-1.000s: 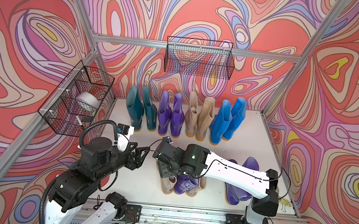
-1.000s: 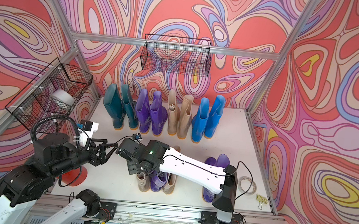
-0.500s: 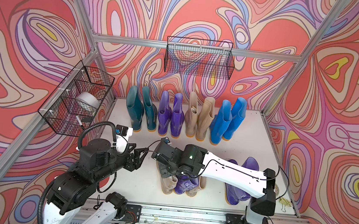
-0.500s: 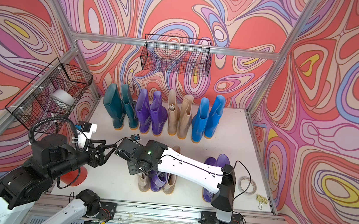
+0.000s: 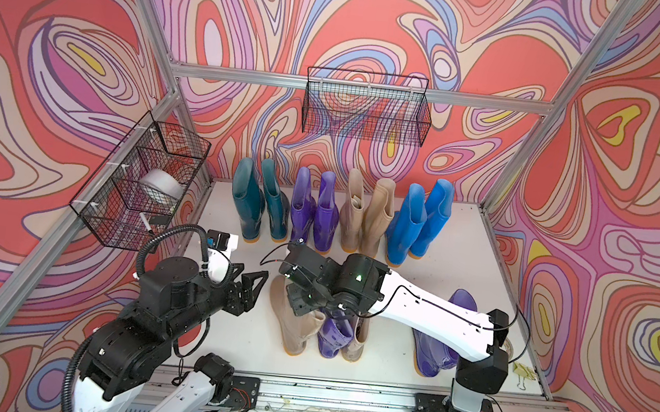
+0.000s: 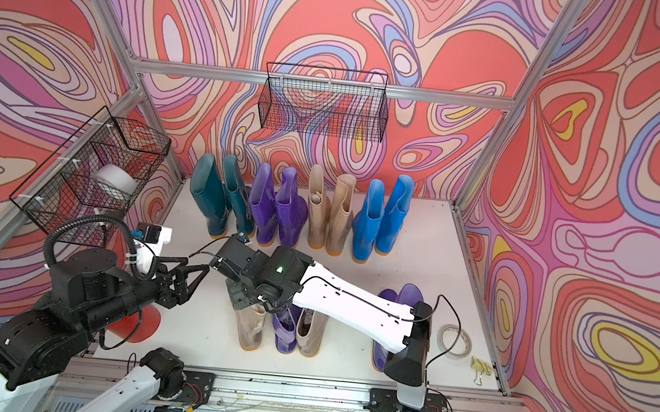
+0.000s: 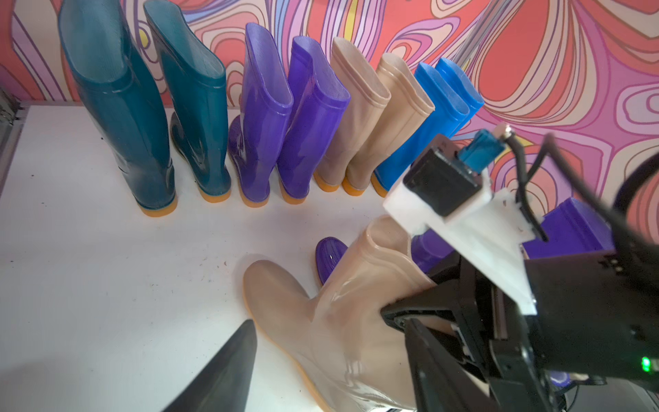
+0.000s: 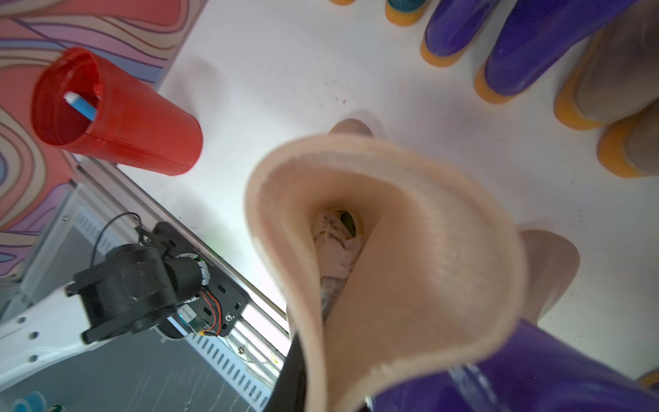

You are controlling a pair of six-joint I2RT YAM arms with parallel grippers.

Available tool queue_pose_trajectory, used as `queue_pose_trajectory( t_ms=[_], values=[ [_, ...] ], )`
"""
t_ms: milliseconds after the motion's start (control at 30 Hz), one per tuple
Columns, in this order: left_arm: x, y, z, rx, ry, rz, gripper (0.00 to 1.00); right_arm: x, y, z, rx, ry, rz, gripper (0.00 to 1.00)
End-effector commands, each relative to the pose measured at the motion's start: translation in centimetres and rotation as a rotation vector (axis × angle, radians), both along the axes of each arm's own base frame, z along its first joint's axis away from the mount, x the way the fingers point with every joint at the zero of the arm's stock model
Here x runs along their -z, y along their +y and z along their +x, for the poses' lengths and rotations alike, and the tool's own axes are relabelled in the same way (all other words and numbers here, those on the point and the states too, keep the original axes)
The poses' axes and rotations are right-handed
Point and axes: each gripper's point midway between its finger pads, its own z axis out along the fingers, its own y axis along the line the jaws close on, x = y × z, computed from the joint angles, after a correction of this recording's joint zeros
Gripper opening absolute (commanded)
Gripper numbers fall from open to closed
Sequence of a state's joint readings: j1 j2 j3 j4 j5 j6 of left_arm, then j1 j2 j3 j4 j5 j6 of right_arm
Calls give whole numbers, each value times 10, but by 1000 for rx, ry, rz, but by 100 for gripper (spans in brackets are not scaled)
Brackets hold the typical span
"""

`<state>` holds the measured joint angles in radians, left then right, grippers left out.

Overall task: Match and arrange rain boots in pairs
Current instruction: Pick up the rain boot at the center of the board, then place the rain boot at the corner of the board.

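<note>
Where the white table (image 5: 459, 271) meets the patterned back wall (image 5: 380, 32), eight rain boots (image 5: 302, 212) stand upright in a row of matched pairs: a teal pair (image 5: 247, 202), a purple pair (image 5: 325, 219), a beige pair (image 5: 377, 220) and a blue pair (image 5: 406, 223). Nearer the rail (image 5: 341, 396), three more boots stand close together: a near beige boot (image 5: 294, 328), a single purple boot (image 5: 331, 336) and a second beige boot (image 5: 356, 339). One further purple boot stands off to the right, partly hidden behind the right arm (image 5: 434, 310). The right gripper (image 5: 300, 306) reaches down from above and is clamped on the top rim of the near beige boot. In the right wrist view the boot's soft cuff is folded inward under the pinch, with crumpled paper (image 8: 335, 242) showing down the shaft. The left gripper (image 5: 259, 289) hovers just left of that boot with its jaws spread apart, holding nothing and touching nothing. A red cup (image 6: 140, 323) sits at the table's near left corner, with a tape roll (image 6: 454, 341) and a yellow binder clip (image 6: 480, 367) at its right edge
</note>
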<state>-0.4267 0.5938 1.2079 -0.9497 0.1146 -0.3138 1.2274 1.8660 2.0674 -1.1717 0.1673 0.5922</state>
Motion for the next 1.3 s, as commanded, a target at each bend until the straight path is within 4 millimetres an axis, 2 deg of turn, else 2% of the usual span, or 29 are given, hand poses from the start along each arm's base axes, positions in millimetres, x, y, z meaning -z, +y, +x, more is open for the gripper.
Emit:
queue_pose_trajectory(
  t_ms=[0,133,200,233,300,467,633,733,833,933,1100,1267],
  values=[
    [-10,9,-6,-24,-33,18,68,-90,6,19,-27,-165,238,0],
    [-9,9,-5,-27,-24,20,68,-130,-8,30,-19,-258,280,0],
    [-9,8,-4,-26,-22,17,68,-142,-17,40,3,-304,281,0],
    [-9,8,-4,-26,-23,15,68,-165,-32,41,14,-347,316,0],
    [-10,7,-3,-23,-26,12,68,-190,-49,47,37,-415,346,0],
    [-12,6,0,-24,-21,19,68,-260,-108,65,136,-634,410,0],
    [-10,7,4,-36,-16,32,68,-335,-174,59,246,-881,466,0],
    [-7,5,7,-36,-8,30,68,-369,-213,48,318,-992,499,0],
    [-4,2,10,-29,2,25,68,-392,-248,38,384,-1072,505,0],
    [-2,-1,13,-22,9,22,68,-406,-280,33,462,-1136,465,0],
    [1,-5,16,-13,21,22,68,-412,-327,31,624,-1199,322,0],
    [4,-9,19,2,28,14,68,-411,-377,22,791,-1224,188,0]
  ],
)
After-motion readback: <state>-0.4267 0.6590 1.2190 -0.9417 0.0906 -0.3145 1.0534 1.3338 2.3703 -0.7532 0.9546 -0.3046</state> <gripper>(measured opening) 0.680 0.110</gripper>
